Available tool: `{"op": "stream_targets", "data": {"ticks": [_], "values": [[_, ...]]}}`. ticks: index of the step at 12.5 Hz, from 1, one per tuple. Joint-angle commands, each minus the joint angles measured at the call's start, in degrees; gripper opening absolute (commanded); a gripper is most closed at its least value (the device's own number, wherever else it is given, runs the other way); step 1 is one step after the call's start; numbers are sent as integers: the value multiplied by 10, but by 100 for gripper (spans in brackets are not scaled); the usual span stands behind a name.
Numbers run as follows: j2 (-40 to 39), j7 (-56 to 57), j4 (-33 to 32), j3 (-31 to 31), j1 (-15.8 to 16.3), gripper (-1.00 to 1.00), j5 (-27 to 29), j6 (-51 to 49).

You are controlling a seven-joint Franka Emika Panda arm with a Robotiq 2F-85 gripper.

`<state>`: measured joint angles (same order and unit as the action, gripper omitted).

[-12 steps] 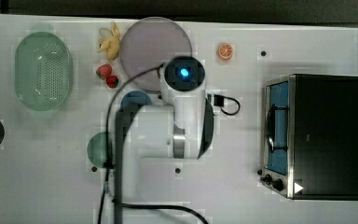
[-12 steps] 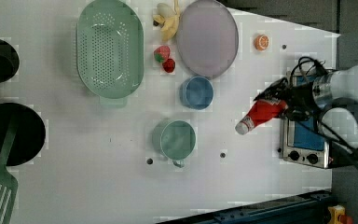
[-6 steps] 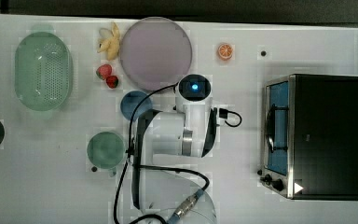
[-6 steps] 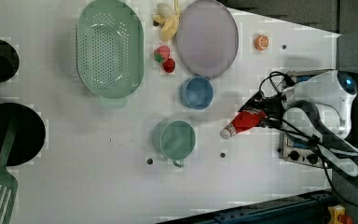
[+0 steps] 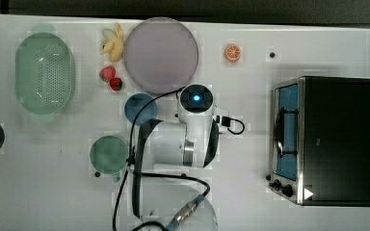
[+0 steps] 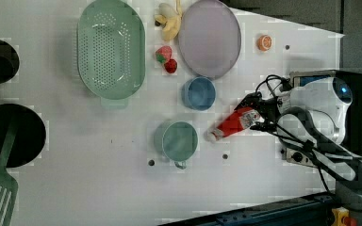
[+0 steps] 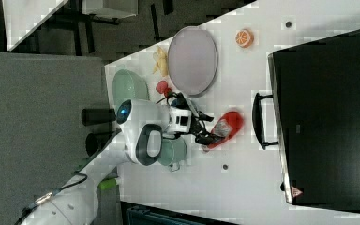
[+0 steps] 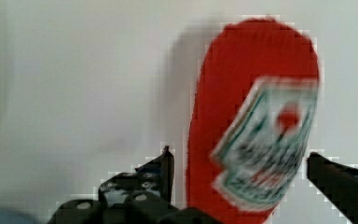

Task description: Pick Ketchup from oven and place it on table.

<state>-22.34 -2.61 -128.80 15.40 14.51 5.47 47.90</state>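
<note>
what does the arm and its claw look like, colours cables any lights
The arm is glossy white with rounded segments, dark grey joint bands and a silver ring. A round black cap near the wrist carries a glowing blue light. Black cables loop along the arm, one ending in a small black plug beside the wrist. The claw is black, with angular dark fingers.

We see even, bright, diffuse light over the white table (image 5: 250, 192), with weak soft shadows. The oven (image 5: 337, 139) glass shows a bluish sheen. All views are blocky and soft at edges. In the wrist view the Ketchup (image 8: 256, 126) is blurred, its label unreadable, and casts a faint grey shadow on the surface beside it; the dark fingers (image 8: 161, 170) look jagged
</note>
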Motion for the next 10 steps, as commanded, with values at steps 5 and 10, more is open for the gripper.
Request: {"op": "stream_targets", "data": {"ticks": [5, 10], "values": [[236, -11, 149, 7, -2, 100, -16, -247], [285, -11, 283, -7, -1, 100, -81, -410]]}}
